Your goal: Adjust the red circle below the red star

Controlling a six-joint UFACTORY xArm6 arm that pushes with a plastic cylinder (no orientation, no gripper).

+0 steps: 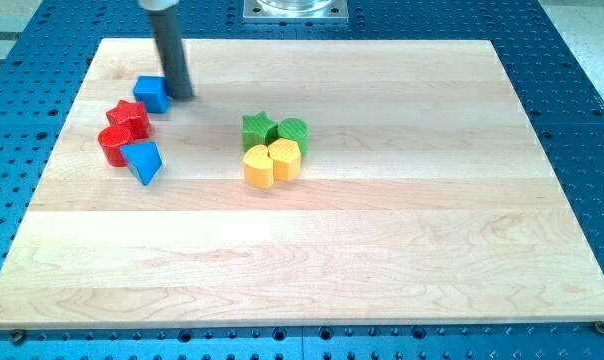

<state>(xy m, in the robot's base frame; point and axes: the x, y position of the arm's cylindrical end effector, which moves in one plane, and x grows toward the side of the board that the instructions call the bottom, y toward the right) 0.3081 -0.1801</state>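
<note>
The red star point(129, 117) lies at the board's upper left. The red circle point(113, 146) sits just below it and slightly to the view's left, touching it. A blue cube point(152, 93) touches the star's upper right. A blue triangle point(143, 161) lies against the red circle's lower right. My tip point(179, 97) is on the board just right of the blue cube, above and right of the red star.
A green star point(259, 129), a green circle point(293, 132), a yellow heart point(285, 156) and a yellow hexagon-like block point(259, 165) form a cluster near the board's middle. The wooden board point(382, 250) lies on a blue perforated table.
</note>
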